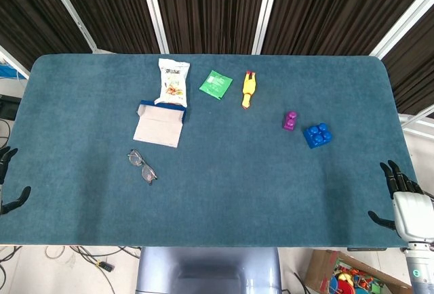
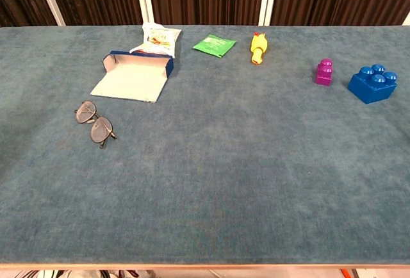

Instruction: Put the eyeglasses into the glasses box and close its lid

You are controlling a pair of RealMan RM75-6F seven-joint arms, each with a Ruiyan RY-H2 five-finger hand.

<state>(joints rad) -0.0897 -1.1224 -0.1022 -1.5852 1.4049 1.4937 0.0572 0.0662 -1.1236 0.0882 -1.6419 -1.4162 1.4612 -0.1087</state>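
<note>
At the table's [image 1: 271, 172] two side edges your hands hover well above the table top and apart from everything on the cloth. Your left hand [image 1: 8, 182] shows only as dark fingertips at the left border of the head view; they look spread with nothing between them, though most of the hand is cut off. Your right hand [image 1: 401, 199] hovers at the right edge near the front corner, fingers splayed and holding nothing. Neither hand appears in the chest view.

Closest to your left hand, further in over the cloth, lie the eyeglasses [image 1: 142, 166] [image 2: 93, 123], resting flat on the table. Just beyond them, away from you, sits the glasses box [image 1: 160, 123] [image 2: 132, 75], its lid flung open and lying flat toward you, pale lining up. Eyeglasses and box are near each other but not touching.

Behind the box, touching its far edge, is a white snack packet [image 1: 172, 82]. Further toward your right hand along the far side come a green sachet [image 1: 215, 84] and a yellow rubber chicken [image 1: 248, 89]. Nearer your right hand, yet well apart from it, stand a purple block [image 1: 289, 120] and a blue brick [image 1: 317, 134], just beside each other.
</note>
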